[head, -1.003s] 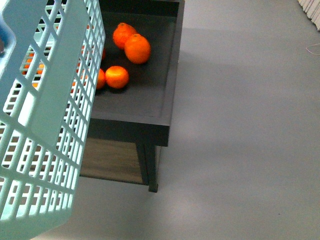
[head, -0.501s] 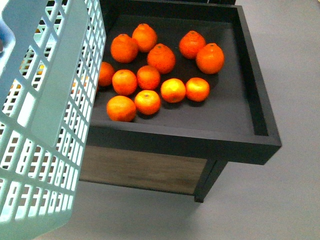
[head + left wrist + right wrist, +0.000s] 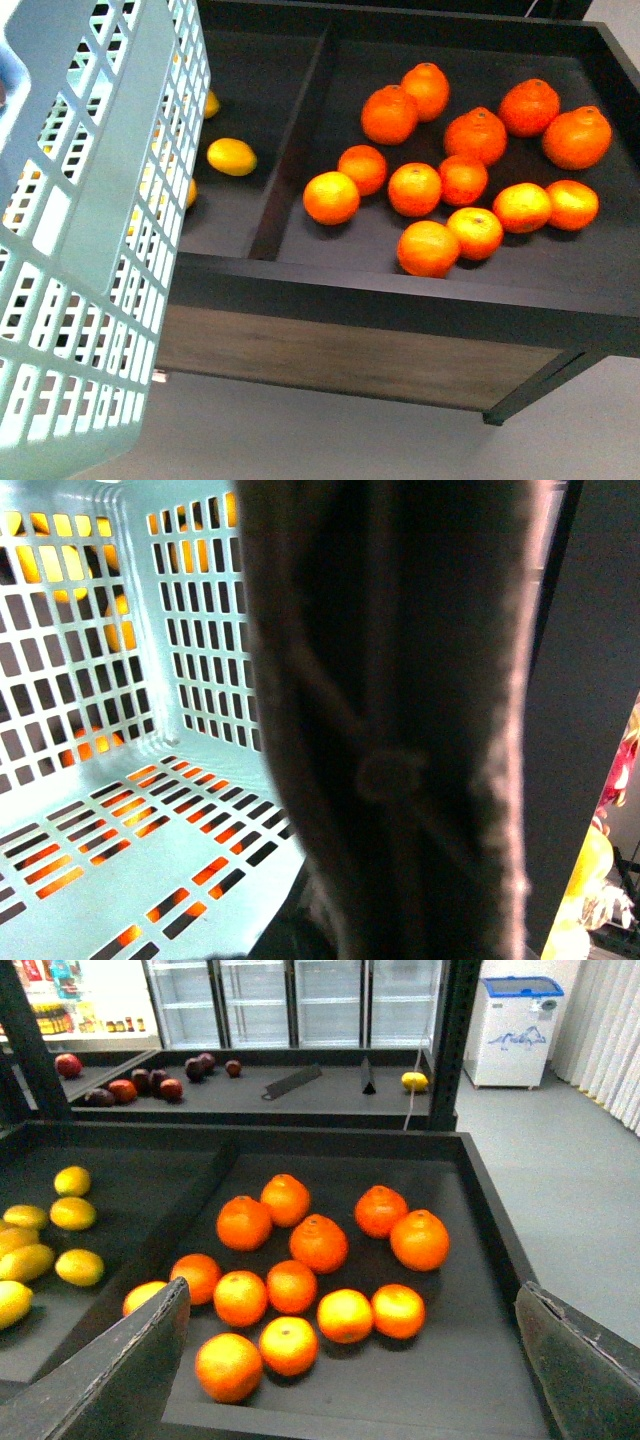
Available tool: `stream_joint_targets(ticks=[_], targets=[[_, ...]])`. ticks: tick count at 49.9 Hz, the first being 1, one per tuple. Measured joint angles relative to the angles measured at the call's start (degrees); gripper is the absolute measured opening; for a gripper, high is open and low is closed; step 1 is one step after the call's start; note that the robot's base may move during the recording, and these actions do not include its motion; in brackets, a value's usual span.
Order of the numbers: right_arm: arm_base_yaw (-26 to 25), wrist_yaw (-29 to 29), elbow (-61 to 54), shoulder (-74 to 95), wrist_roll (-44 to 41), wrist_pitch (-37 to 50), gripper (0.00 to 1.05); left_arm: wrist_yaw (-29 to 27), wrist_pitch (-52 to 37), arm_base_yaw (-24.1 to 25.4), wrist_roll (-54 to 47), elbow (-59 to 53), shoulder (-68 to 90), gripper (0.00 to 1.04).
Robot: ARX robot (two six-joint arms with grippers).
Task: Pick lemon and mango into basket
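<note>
Black desk [image 3: 380, 295], raised rim, divider [image 3: 297, 140] between compartments; wood-grain panel [image 3: 340, 355] beneath. Grey floor [image 3: 570, 1170]. Behind: second black desk [image 3: 250, 1105], glass-door fridges [image 3: 300, 1000] lit inside, white chest freezer [image 3: 515, 1025], blue lid, pale curtain [image 3: 612, 1040] beside.

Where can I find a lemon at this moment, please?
In the front view, a lemon lies in the left compartment of the black tray, just right of the basket wall, with the tangerines in the compartment to its right.

My basket [image 3: 90, 250]: smooth plastic, slight sheen. On basket, handle [image 3: 400, 730] by my left wrist: matt, fuzzy. Beside basket, tray [image 3: 400, 300]: matt black; wood-grain panel [image 3: 330, 355] under. In tray, tangerines [image 3: 415, 189]: glossy, dimpled.
</note>
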State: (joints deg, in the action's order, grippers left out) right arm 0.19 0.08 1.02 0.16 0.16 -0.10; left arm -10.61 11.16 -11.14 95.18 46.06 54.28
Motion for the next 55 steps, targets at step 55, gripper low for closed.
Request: stream_joint_targets(ticks=[55], targets=[[0.02,0.02,0.00,0.04,0.00,0.00,0.96,-0.04,0.02,0.00,0.04,0.00,0.02,0.05]])
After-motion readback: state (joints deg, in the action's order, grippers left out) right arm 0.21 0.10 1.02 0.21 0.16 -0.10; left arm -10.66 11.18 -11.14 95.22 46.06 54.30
